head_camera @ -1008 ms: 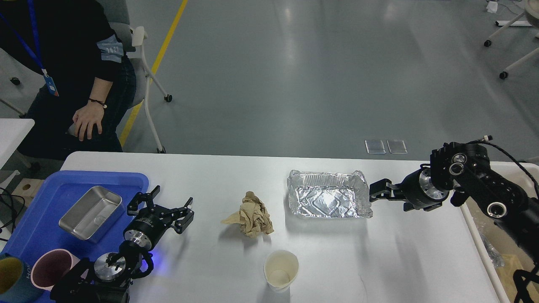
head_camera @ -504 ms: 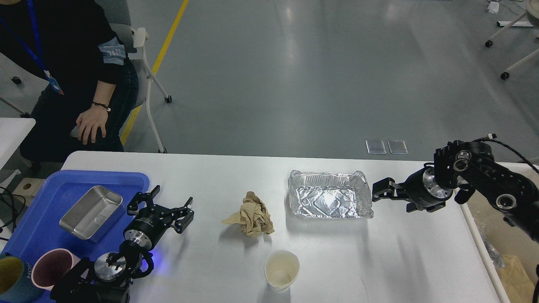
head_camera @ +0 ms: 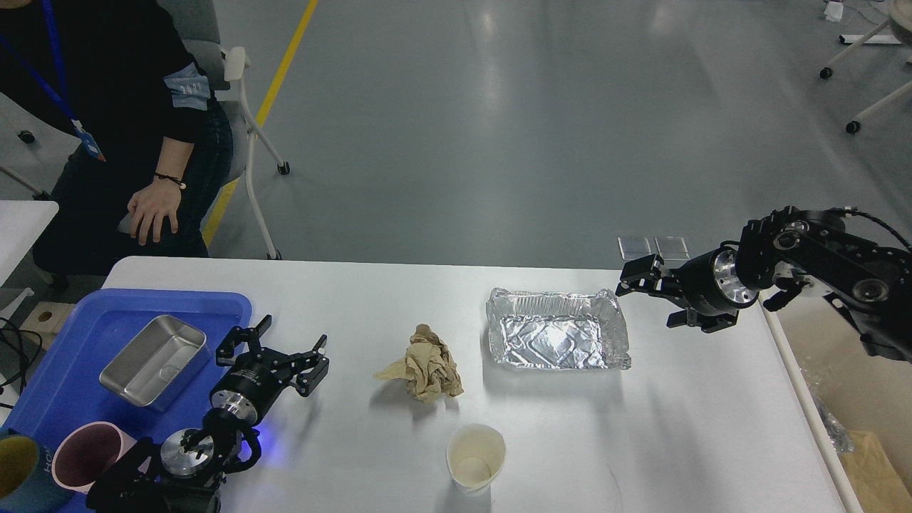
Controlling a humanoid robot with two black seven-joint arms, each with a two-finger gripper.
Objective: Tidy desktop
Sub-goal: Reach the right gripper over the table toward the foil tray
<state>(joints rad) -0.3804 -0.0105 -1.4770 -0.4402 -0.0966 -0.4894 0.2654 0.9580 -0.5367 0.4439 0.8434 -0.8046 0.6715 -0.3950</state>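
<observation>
A wide white tabletop (head_camera: 641, 442) with rounded corners fills the lower half of the frame, seen from above. At lower left a blue plastic tray (head_camera: 78, 335) rests on it, holding an empty rectangular steel pan (head_camera: 153, 360); a pink cup (head_camera: 85, 456) and a teal and yellow cup (head_camera: 20, 472) with white lettering too cut off to read stand at the tray's bottom corner. The left gripper (head_camera: 274, 342) sits just right of the tray at lower left, jaws spread apart with nothing between them, and a blue light glows on the arm below it. Near the centre lies a crumpled brown paper napkin (head_camera: 426, 363). Below and slightly right of it, toward the bottom edge, an empty cream paper cup (head_camera: 476, 457) stands upright. Right of the napkin sits an empty rectangular foil container (head_camera: 557, 336), its rim wrinkled. The right gripper (head_camera: 636, 274) is at centre right, just above the foil container's upper right corner; its jaws are spread apart with nothing between them. In the upper left a seated person (head_camera: 107, 121) in dark clothing wears a blue lanyard with a badge and a pale armband with print too small to read, one hand (head_camera: 151, 210) resting on their knee. A yellow line (head_camera: 267, 107) crosses the grey floor beyond.
</observation>
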